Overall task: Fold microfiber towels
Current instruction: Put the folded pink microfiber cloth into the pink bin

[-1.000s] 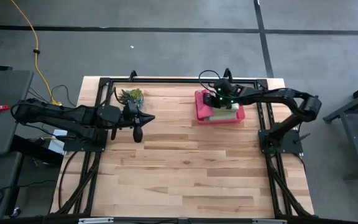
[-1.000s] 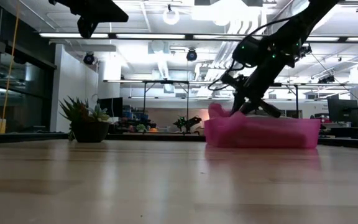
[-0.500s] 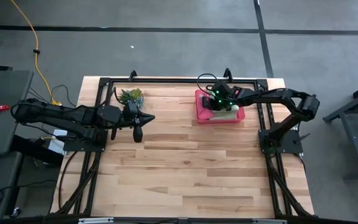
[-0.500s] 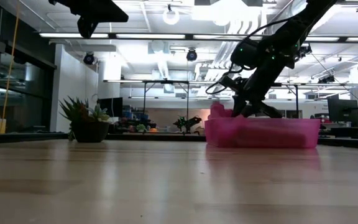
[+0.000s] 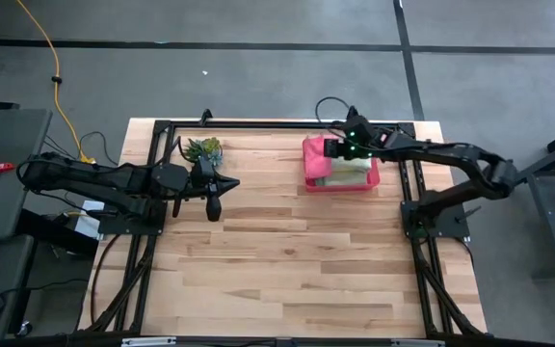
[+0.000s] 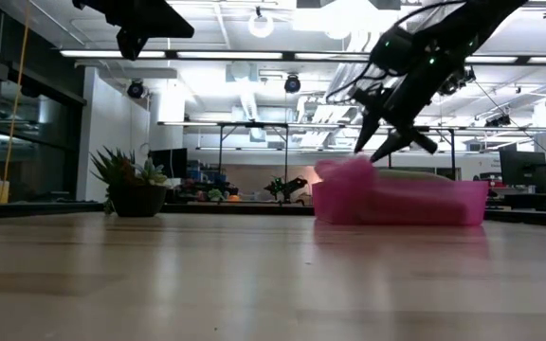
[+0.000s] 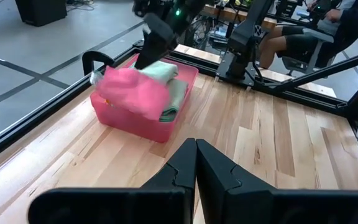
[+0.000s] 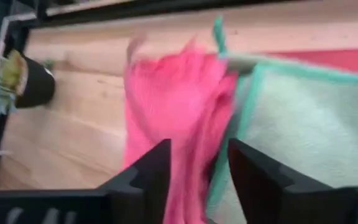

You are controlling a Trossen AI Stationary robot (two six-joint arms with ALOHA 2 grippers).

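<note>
Pink towel [image 7: 132, 92] overhangs tray [image 7: 166, 129] rim, seemingly free; right gripper [image 6: 384, 144] parted above.

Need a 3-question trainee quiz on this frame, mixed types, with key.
1. True or false: the pink towel lies in the pink tray, draped over its wall.
2. Which tool hangs above the tray? A) left tool B) right tool
3. Fill in: the plant stands on the table nearer the ____ arm.

Key: 1 true; 2 B; 3 left. The right tool's jaws stand apart and empty over the pink towel; the left tool is shut.
</note>
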